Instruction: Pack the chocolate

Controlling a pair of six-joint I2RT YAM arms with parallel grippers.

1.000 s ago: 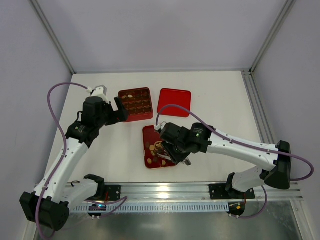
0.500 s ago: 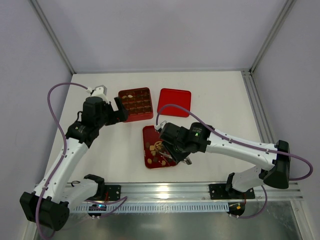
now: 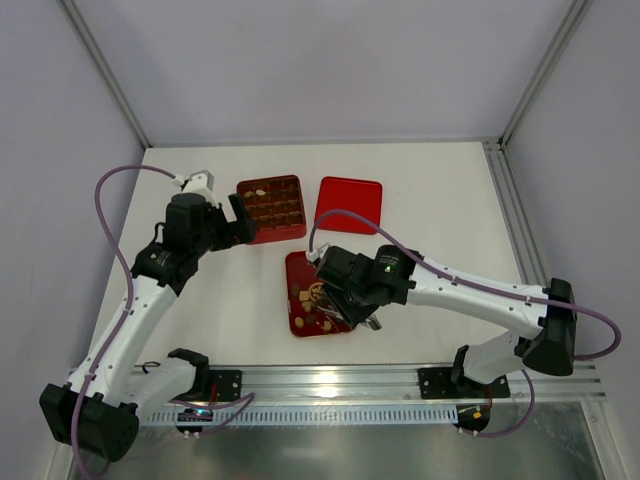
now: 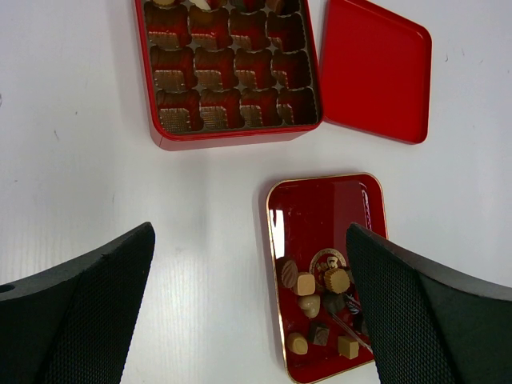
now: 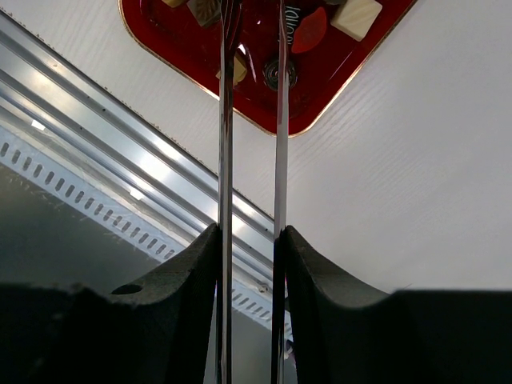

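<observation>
Several chocolate pieces (image 4: 320,296), dark brown, light brown and cream, lie in the near end of a small red tray (image 4: 320,212); they also show in the top view (image 3: 313,300) and the right wrist view (image 5: 356,16). A red compartmented box (image 4: 232,72) holds a few pieces in its far row. My right gripper (image 5: 250,236) is shut on metal tweezers (image 5: 280,120), whose tips reach down among the pieces in the tray (image 5: 320,88). My left gripper (image 4: 250,240) is open and empty, held above the table beside the box (image 3: 272,210).
A flat red lid (image 3: 349,205) lies right of the box, also seen in the left wrist view (image 4: 372,72). An aluminium rail (image 5: 120,152) runs along the near table edge, close to the tray.
My right gripper with the tweezers has stayed almost still over the small tray. The left arm has not moved.
</observation>
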